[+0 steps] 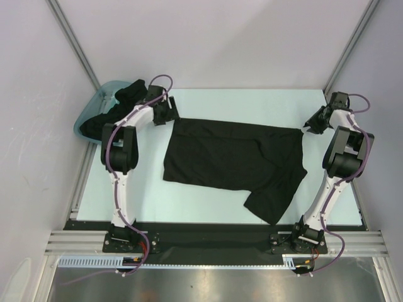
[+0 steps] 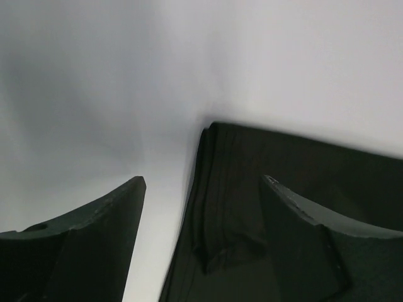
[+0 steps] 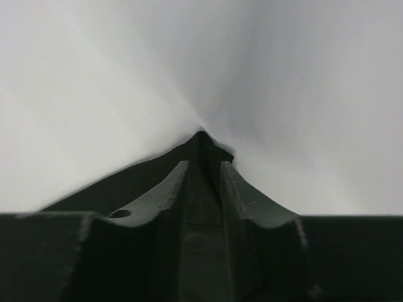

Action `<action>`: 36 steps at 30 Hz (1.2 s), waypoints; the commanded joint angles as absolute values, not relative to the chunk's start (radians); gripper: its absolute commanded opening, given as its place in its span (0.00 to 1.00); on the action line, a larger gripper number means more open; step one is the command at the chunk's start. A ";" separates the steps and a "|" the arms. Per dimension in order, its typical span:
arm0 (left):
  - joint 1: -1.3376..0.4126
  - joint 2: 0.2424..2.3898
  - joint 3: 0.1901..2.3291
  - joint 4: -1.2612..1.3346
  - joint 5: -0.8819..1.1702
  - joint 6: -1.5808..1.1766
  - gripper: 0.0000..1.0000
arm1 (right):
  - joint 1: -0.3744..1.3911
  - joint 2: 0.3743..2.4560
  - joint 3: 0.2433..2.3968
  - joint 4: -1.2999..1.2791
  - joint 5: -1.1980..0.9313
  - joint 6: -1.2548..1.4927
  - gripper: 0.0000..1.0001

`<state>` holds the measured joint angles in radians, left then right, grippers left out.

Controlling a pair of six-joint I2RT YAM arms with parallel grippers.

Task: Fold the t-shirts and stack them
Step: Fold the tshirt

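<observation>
Currently: one shirt (image 1: 233, 157), spread flat; spans from left gripper (image 1: 170, 116) to right gripper (image 1: 310, 124), long axis running from one to the other. One corner just ahead of left fingers (image 2: 101, 239), parted wide, holding nothing. Opposite corner peaks between right fingertips (image 3: 170, 195), set narrow; pinched or freed, cannot tell. Equally near both arms; by judgement, suits a two-corner fold. Spare shirts (image 1: 129, 93) heaped in tub (image 1: 85, 119), off left gripper's outer side.
</observation>
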<state>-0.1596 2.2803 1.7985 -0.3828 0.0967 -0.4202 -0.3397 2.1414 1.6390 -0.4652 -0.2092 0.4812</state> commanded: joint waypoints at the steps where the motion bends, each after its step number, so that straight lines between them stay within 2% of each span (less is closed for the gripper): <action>1: -0.164 2.131 1.767 -0.416 0.026 -0.397 0.79 | -0.338 2.077 1.710 -0.589 -0.097 0.423 0.35; 4: -0.169 2.051 1.701 -0.396 0.029 -0.394 0.77 | -0.321 2.014 1.709 -0.667 -0.032 0.394 0.37; 6: -0.176 2.014 1.657 -0.371 0.086 -0.405 0.67 | -0.307 1.979 1.683 -0.689 -0.020 0.387 0.37; 10: -0.230 1.988 1.594 -0.335 0.222 -0.442 0.57 | -0.255 1.918 1.614 -0.710 -0.084 0.408 0.38; 14: -0.268 1.986 1.493 -0.215 0.259 -0.514 0.49 | -0.186 1.876 1.543 -0.677 -0.178 0.420 0.38; 20: -0.279 2.069 1.511 -0.212 0.262 -0.584 0.44 | -0.075 1.934 1.586 -0.692 -0.258 0.391 0.31; 23: -0.279 2.109 1.545 -0.264 0.232 -0.577 0.43 | -0.022 1.913 1.534 -0.684 -0.270 0.365 0.34; 27: -0.278 2.174 1.600 -0.337 0.224 -0.545 0.43 | 0.054 1.894 1.502 -0.710 -0.224 0.315 0.35; 30: -0.278 2.137 1.562 -0.318 0.216 -0.532 0.43 | 0.106 1.879 1.471 -0.744 -0.164 0.287 0.33; 33: -0.282 2.070 1.514 -0.293 0.213 -0.534 0.43 | 0.153 1.842 1.436 -0.753 -0.100 0.264 0.26; 35: -0.284 2.037 1.482 -0.295 0.213 -0.534 0.43 | 0.192 1.841 1.416 -0.761 -0.055 0.247 0.15; 36: -0.290 1.999 1.471 -0.293 0.218 -0.535 0.43 | 0.199 1.847 1.410 -0.762 -0.040 0.247 0.15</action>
